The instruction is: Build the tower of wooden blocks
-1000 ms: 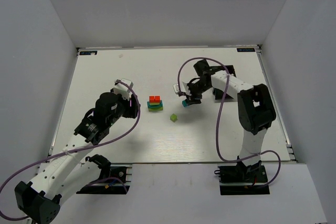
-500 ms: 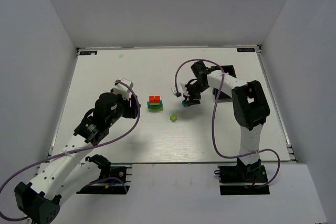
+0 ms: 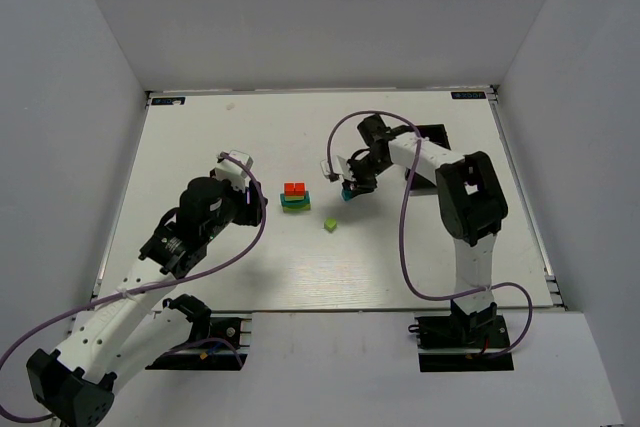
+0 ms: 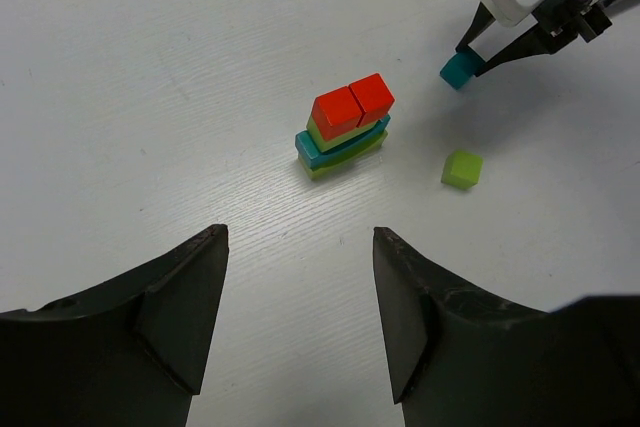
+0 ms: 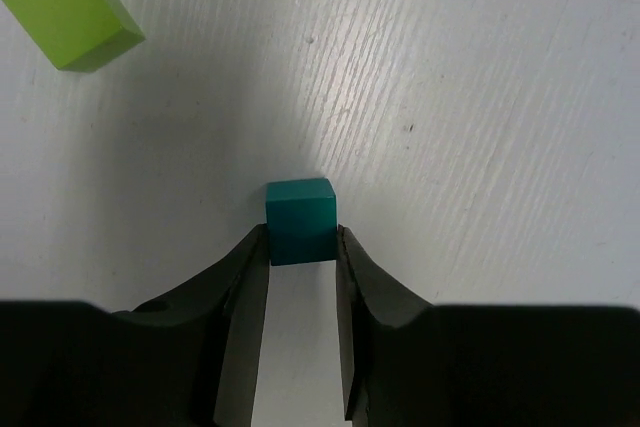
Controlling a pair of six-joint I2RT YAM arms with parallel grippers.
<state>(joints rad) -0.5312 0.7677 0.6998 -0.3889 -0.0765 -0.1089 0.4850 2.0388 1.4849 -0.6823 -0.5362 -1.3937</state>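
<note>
Top external: wood block tower (image 3: 295, 197) central on tabletop (image 3: 200, 137), well clear of edges; right tool (image 5: 300, 239) pinches teal cube (image 5: 300, 215), now shifted slightly toward tower; left tool (image 4: 300, 267) wide open, empty.

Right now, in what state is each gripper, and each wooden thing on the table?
Left gripper: open, empty.
Right gripper: shut on the teal wooden cube.
Teal wooden cube: clamped between the right gripper's fingers; whether it is lifted, I cannot tell.
Small tower of painted wooden blocks: upright, two red cubes on top, nothing touching it.
Lime-green wooden cube: loose on the white table, apart from the tower.
</note>
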